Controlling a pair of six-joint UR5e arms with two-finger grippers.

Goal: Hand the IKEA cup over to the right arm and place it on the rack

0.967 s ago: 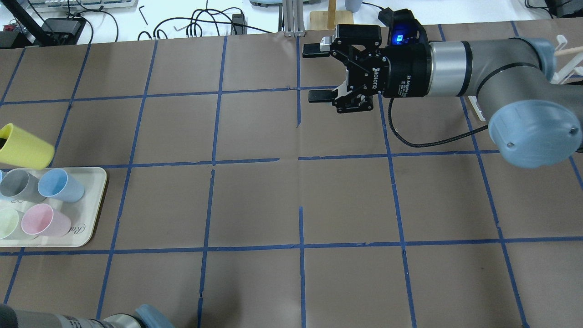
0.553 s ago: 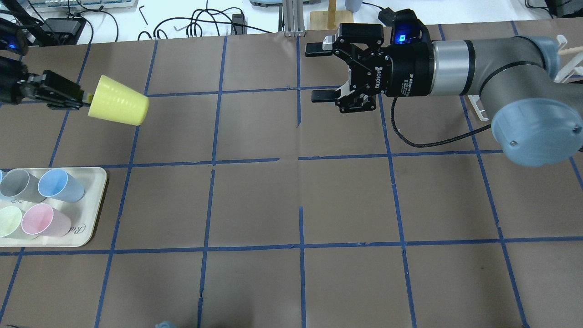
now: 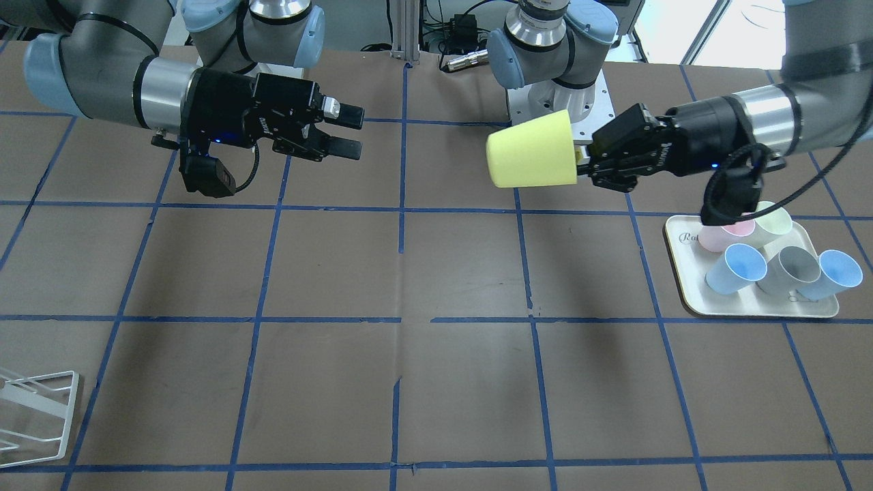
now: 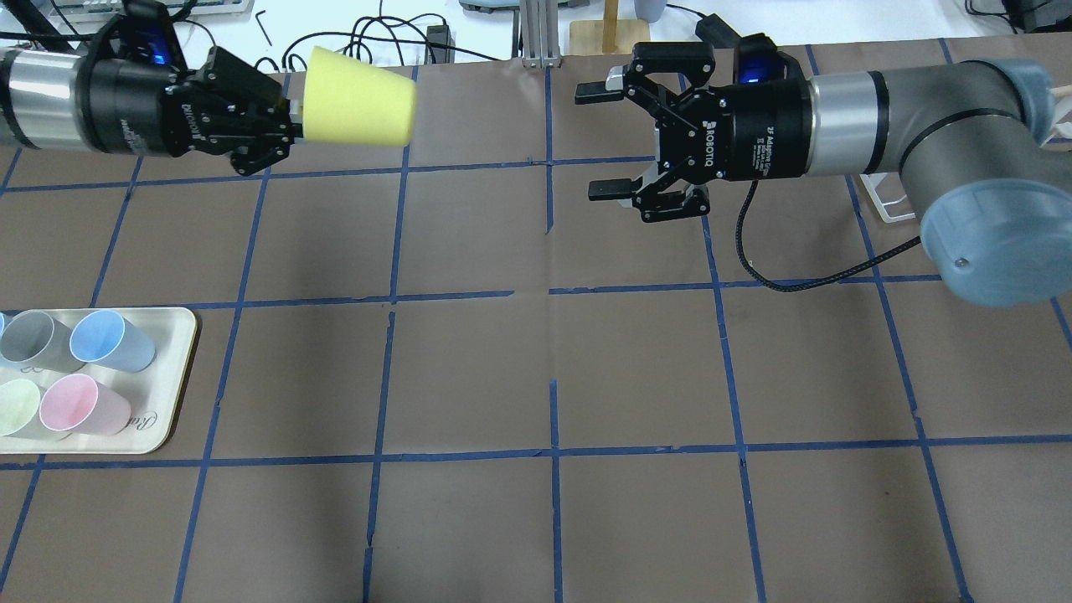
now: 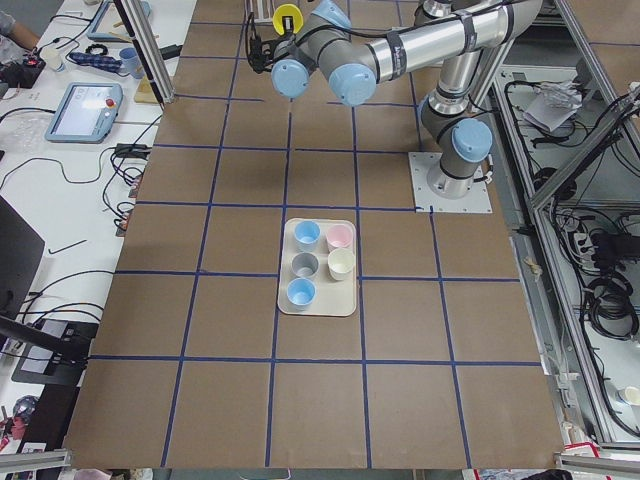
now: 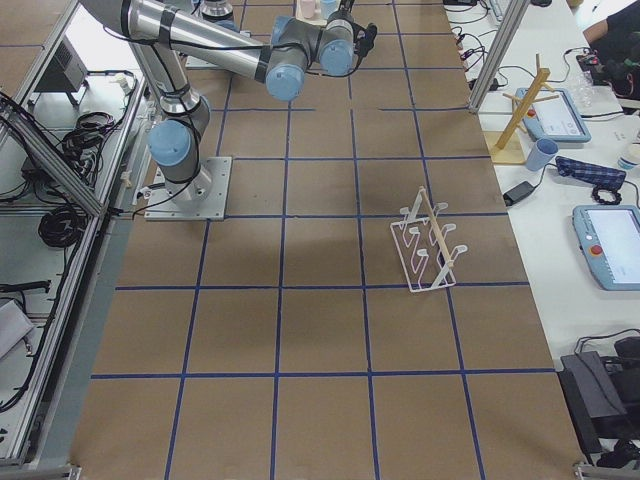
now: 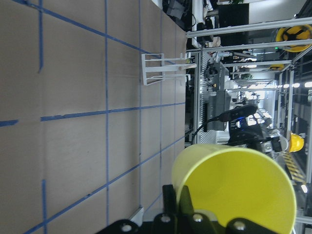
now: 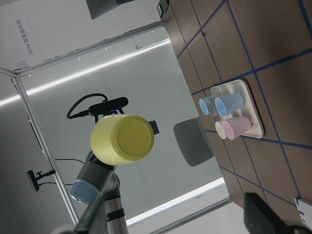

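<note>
Handover step, transfer not yet made. My left gripper (image 4: 289, 132) is clamped on the rim of the IKEA cup (image 4: 358, 96). The cup lies sideways in the air with its closed bottom aimed at my right gripper (image 4: 596, 141), well apart from it. The right gripper is spread wide, holds nothing and faces the cup. Both forearms reach out roughly level, wrists pointing at each other. Next, as I judge it: close the gap, get the cup body between the right gripper's fingers, pinch, then the left lets go. The rack (image 6: 428, 245) stands behind the right gripper, on the side away from the cup.
</note>
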